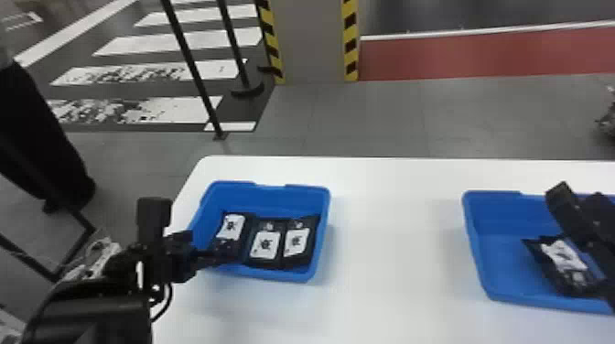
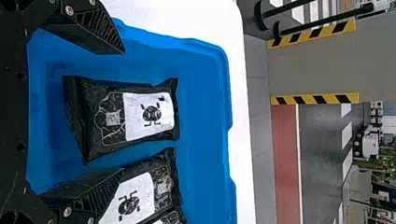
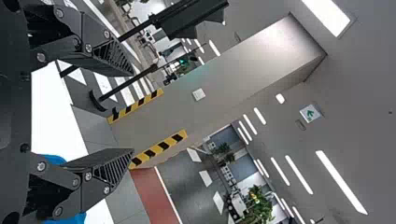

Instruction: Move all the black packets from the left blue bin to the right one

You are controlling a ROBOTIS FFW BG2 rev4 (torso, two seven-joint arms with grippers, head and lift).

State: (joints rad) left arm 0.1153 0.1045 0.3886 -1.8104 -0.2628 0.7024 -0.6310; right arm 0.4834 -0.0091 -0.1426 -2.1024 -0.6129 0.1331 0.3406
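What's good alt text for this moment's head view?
The robot's left tool is at the left blue bin on a white table, by the leftmost of three black packets; the right tool is over the right blue bin, which holds at least one more.

Large indoor hall, street or parking-garage style — can't tell which. Road-type floor: white crossing stripes, a red lane, grey tiles. Thick pillar with yellow-black hazard edging, strip lights and a green arrow sign overhead — plus a white worktable.
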